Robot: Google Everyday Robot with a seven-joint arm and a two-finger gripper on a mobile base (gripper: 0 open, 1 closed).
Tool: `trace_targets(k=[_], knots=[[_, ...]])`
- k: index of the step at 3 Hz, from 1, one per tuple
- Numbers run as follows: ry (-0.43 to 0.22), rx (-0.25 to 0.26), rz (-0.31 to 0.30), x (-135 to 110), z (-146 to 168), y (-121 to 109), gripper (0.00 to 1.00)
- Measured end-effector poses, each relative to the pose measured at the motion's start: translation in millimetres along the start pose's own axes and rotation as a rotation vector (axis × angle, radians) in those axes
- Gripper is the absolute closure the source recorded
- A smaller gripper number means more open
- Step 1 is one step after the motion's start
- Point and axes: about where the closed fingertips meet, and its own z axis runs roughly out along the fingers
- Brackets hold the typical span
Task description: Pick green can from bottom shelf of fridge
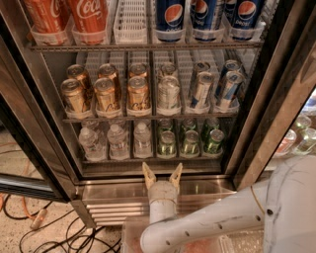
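The fridge stands open before me. On its bottom shelf three lanes on the right hold green cans; the front ones are at left, middle and right, with more behind them. My gripper is open and empty. It points forward at the fridge from just below the bottom shelf's front rail, under the leftmost green can lane, in front of the steel base panel.
Small clear water bottles fill the bottom shelf's left lanes. Gold cans and silver-and-blue cans stand on the middle rack, Coke and Pepsi cans above. Cables lie on the floor at left.
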Motion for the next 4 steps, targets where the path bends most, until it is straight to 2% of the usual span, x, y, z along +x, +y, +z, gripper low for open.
trace_targets(k=[1, 2, 3, 4], knots=[[-0.028, -0.01, -0.023, -0.4, 7.1, 3.6, 0.17], [-0.058, -0.029, -0.046, -1.5, 16.5, 10.1, 0.36], [-0.078, -0.024, -0.063, -2.8, 25.3, 8.9, 0.42], [-0.094, 0.007, -0.073, -5.3, 35.1, -0.4, 0.44]])
